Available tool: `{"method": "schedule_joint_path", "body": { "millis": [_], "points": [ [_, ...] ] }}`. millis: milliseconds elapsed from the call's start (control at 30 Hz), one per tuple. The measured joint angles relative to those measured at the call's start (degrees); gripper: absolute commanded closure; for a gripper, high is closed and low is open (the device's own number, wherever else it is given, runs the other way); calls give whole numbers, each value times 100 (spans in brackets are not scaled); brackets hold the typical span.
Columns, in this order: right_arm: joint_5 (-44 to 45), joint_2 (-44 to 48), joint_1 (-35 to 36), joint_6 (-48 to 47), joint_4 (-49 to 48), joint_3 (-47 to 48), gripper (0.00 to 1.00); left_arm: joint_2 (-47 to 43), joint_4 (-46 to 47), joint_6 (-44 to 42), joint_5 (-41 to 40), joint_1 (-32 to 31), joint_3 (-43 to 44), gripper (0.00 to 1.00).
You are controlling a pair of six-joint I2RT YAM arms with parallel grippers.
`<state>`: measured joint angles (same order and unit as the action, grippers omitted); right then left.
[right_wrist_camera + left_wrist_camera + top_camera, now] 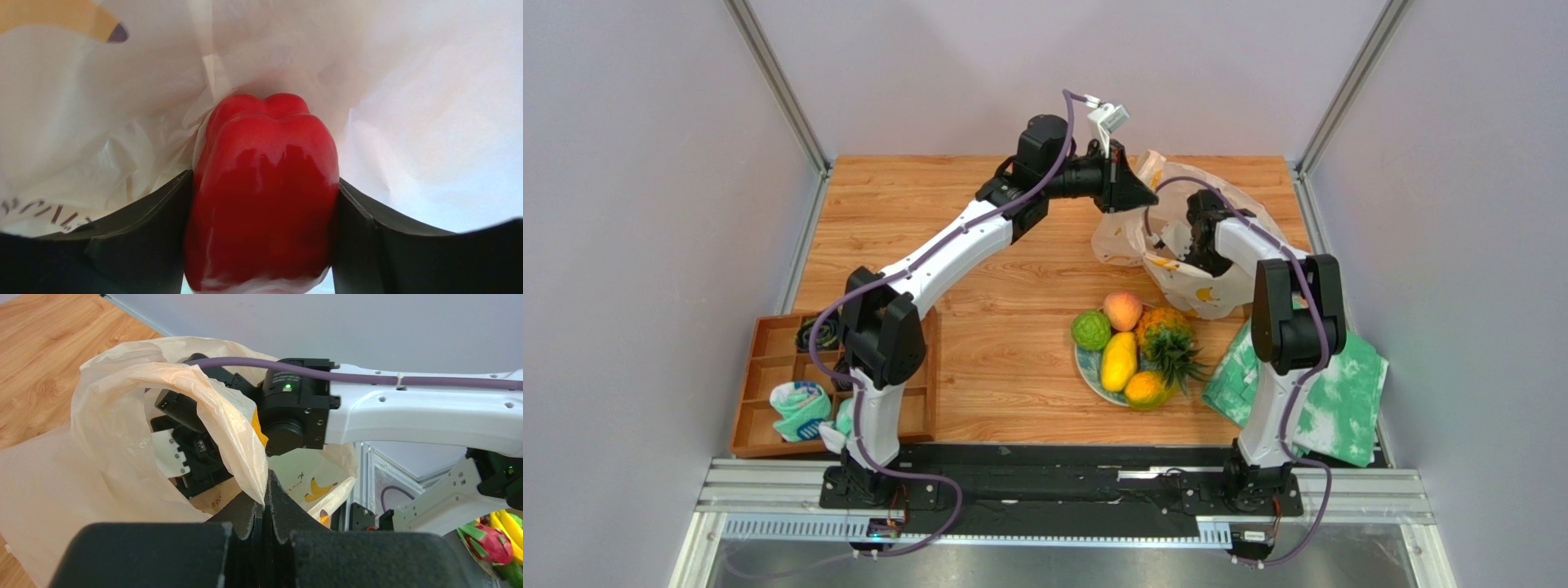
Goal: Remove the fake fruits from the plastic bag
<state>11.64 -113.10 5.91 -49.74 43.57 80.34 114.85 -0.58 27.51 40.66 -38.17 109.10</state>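
We see a wooden table (1014,245) boxed in by pale grey walls (646,245), with metal posts (781,86) at the back corners. A wooden tray (768,355) sits at the table's near left edge and a green-and-white cloth (1326,392) at the near right. A plate (1085,370) near the middle carries a green fruit (1091,330), a peach (1122,310), a pineapple (1166,337) and two mangoes (1119,360). The bag (1185,288) lies at the far right, just beyond the plate. The left pincer (265,499) is clenched on the bag's rim, holding its mouth up and open. The right pincer (264,196) is inside the bag, its fingers (141,245) pressed against both sides of the red pepper (264,153), grasping it.
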Motion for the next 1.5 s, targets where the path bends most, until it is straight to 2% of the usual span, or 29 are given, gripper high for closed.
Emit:
{"method": "schedule_joint_path", "body": {
  "millis": [133,200,400,533,700,833,867,900,933,967,1067,1167,1300,1467,1500],
  "points": [
    [-544,354,-7,72,273,114,66,-4,0,-15,-39,7,0,100],
    [-946,765,-7,153,481,293,74,-4,2,-11,-66,11,0,100],
    [-1840,2288,-7,682,675,887,75,11,4,46,-103,13,44,100],
    [-2354,2986,-7,992,734,966,73,94,81,103,-181,46,186,100],
    [-2848,3272,-188,1510,715,870,76,164,133,208,-243,92,208,100],
    [-2527,3300,-326,1873,0,177,78,175,170,363,-361,120,205,100],
    [-2426,3215,-345,1917,-170,24,78,175,184,385,-387,127,205,71],
    [-2293,3064,-352,1965,-330,-61,78,173,181,400,-448,131,205,61],
    [-2164,2848,-361,2000,-498,-94,78,173,170,398,-590,131,205,41],
    [-2048,2601,-361,2035,-675,-92,78,173,149,330,-680,131,205,10],
    [-1956,2194,-363,2151,-916,-90,78,162,-103,68,-990,131,214,8],
    [-1965,2251,-356,2240,-931,-87,78,103,-223,-205,-841,146,186,8],
    [-1956,2649,-332,2332,-1113,-267,91,-195,-271,-468,-330,125,-33,4],
    [-1908,3077,-247,2643,-1296,-623,92,-584,-391,-184,-605,2,-531,4],
    [-1902,3101,-225,2684,-1318,-645,96,-601,-409,-70,-693,-20,-610,3]
  ]
}}
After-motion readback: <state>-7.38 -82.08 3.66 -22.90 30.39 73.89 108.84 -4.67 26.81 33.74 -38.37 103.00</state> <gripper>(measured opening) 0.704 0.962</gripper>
